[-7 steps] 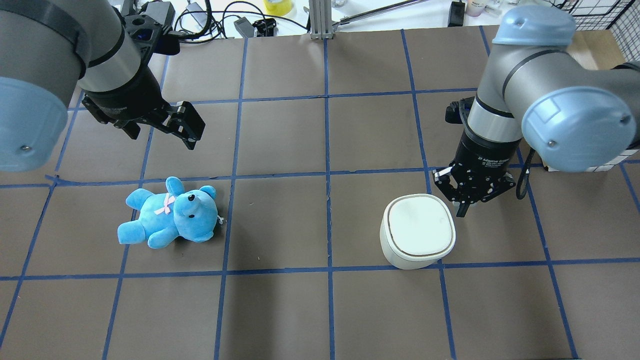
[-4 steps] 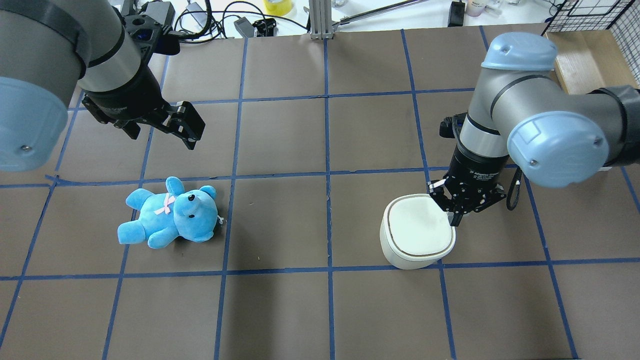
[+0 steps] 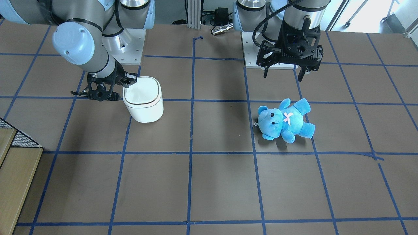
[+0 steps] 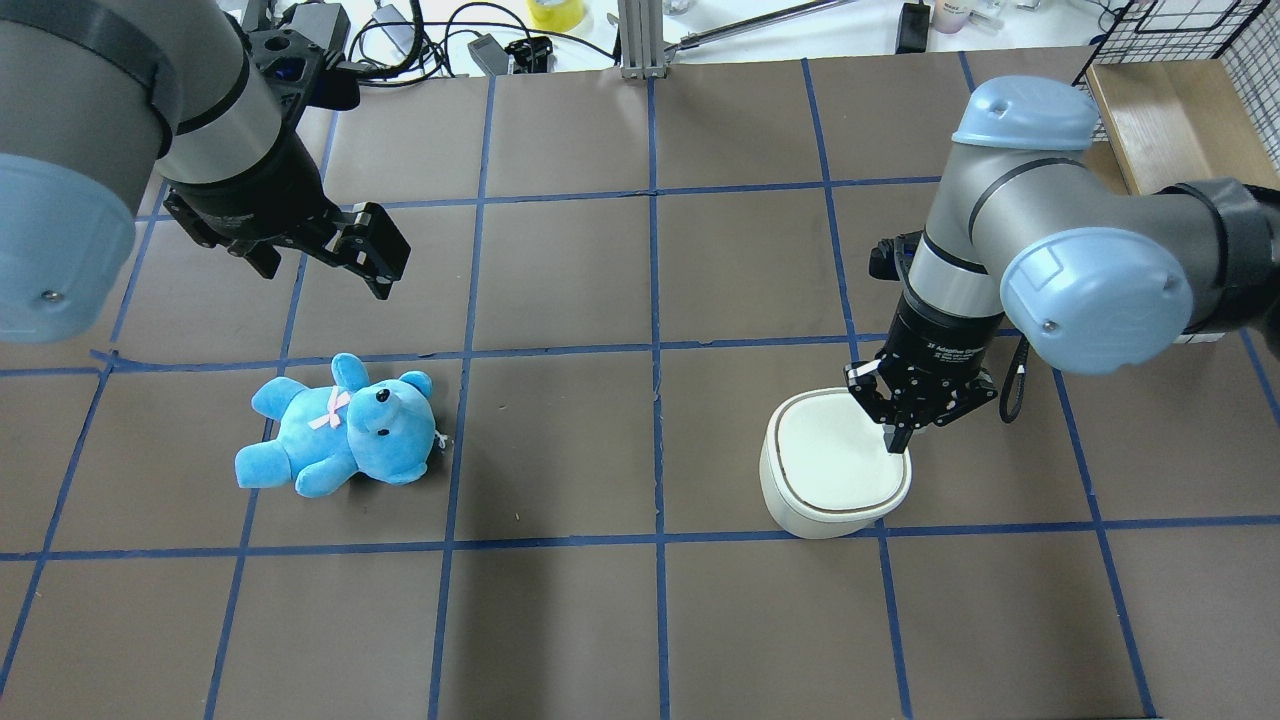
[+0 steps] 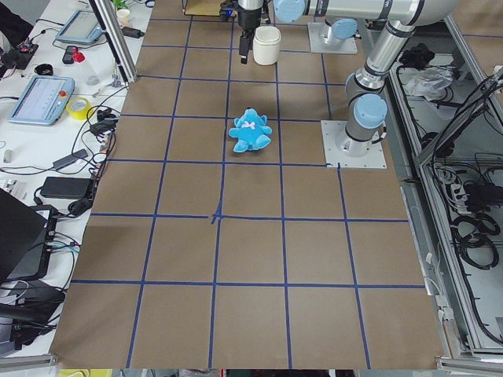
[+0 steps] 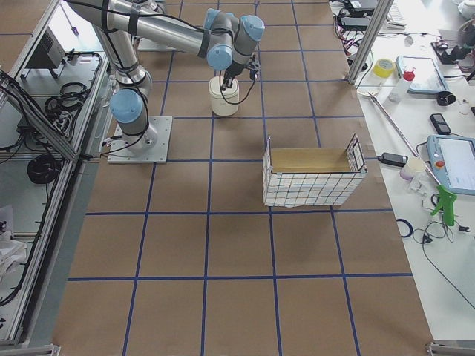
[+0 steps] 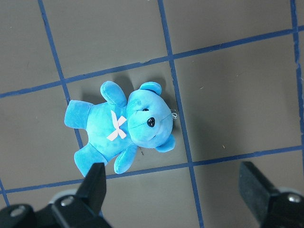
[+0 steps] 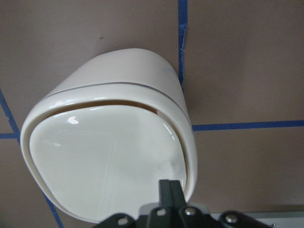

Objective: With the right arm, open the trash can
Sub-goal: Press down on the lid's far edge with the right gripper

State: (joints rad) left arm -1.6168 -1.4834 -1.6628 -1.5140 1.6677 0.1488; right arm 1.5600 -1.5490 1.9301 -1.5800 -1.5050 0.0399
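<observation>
The trash can (image 4: 825,475), a white rounded-square bin, is found upright on the right half of the table (image 4: 650,620). Its lid (image 8: 104,166) is edged by a thin dark seam, and a narrow dark gap is noted along the edge opposite the gripper. The right arm (image 4: 1000,230) is angled steeply down. The right gripper (image 4: 896,443) is pinched to a point at the lid's right rim. The left gripper (image 4: 390,262) is spread wide, clear of the blue teddy bear (image 4: 340,430) at left.

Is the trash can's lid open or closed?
Closed. The lid lies flat inside the rim of the trash can; the right gripper is at its edge.
</observation>
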